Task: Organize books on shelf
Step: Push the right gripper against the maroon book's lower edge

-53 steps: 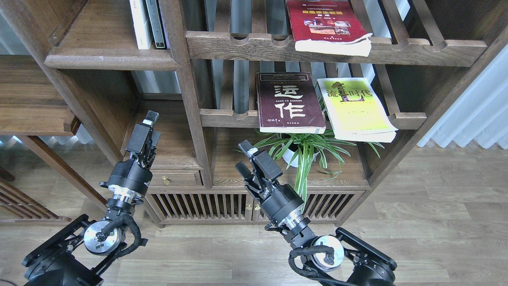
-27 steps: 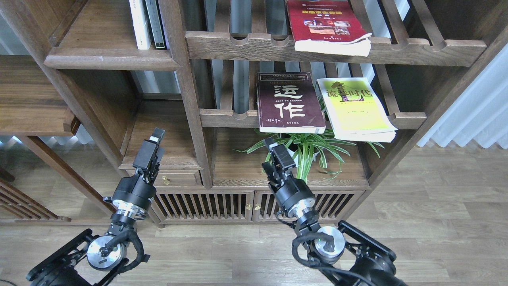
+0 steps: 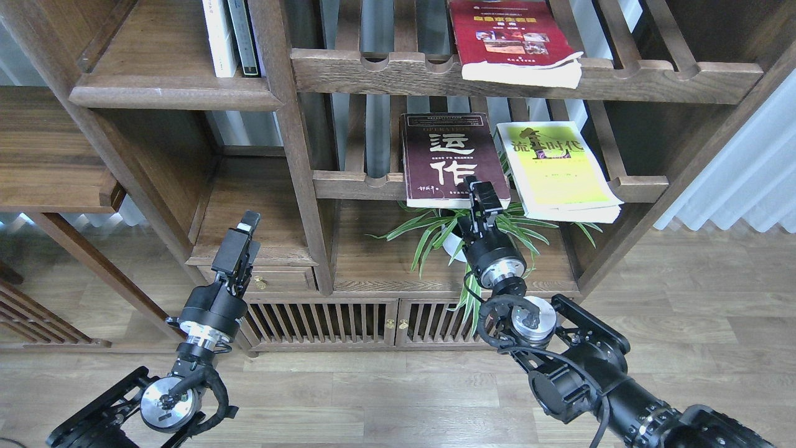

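Observation:
The dark maroon-brown book (image 3: 453,158) with big white characters lies flat on the middle slatted rack. The yellow-green book (image 3: 556,168) lies to its right, overhanging the rail. The red book (image 3: 510,37) lies on the upper slatted rack. The solid dark wood shelf (image 3: 168,96) with a rounded front edge is at upper left. My right gripper (image 3: 479,190) is at the maroon book's front right corner; its fingers cannot be told apart. My left gripper (image 3: 245,225) hovers empty before the low left compartment, seen edge-on.
Upright white and dark books (image 3: 230,37) stand at the right end of the solid shelf. A potted spider plant (image 3: 448,233) sits under the middle rack, just below my right gripper. A vertical post (image 3: 298,155) divides the bays. Slatted cabinet doors (image 3: 323,320) are below.
My right arm has swung forward, slightly down and to the right, from in front of the plant shelf to the maroon book's front edge. My left gripper has dropped slightly lower.

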### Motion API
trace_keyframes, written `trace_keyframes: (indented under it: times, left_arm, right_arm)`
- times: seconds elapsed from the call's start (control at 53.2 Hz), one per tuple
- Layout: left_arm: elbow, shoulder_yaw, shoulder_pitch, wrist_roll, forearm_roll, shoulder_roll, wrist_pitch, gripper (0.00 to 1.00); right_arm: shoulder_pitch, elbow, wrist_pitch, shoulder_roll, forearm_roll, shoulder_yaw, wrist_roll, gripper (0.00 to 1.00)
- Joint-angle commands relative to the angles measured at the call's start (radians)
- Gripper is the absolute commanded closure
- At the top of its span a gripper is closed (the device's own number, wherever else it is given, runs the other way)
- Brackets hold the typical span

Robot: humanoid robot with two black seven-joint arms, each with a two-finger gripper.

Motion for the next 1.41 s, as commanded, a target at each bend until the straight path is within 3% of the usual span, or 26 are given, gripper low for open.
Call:
trace_keyframes:
  times: [0.0,0.601,1.127,1.296,1.39]
  left_arm:
    - [0.001,0.000,0.000,0.000,0.000,-0.006,0.000,0.00]
    - [0.006,-0.003,0.003,-0.002,0.000,-0.006,0.000,0.00]
    - [0.027,-0.001,0.003,-0.009,0.000,-0.007,0.000,0.00]
    - [0.032,-0.001,0.003,-0.009,0.000,-0.007,0.000,0.00]
    - [0.032,-0.003,0.005,-0.009,0.000,-0.007,0.000,0.00]
  right_arm:
    - [0.024,-0.013,-0.050,0.000,0.013,0.001,-0.001,0.01]
    - [0.097,-0.129,-0.077,0.000,0.059,0.000,-0.014,0.04]
    - [0.104,-0.128,-0.097,0.000,0.064,0.000,-0.014,0.10]
    - [0.113,-0.125,-0.080,0.000,0.062,0.000,-0.007,0.18]
    - [0.108,-0.125,-0.021,0.000,0.059,0.000,-0.003,0.34]
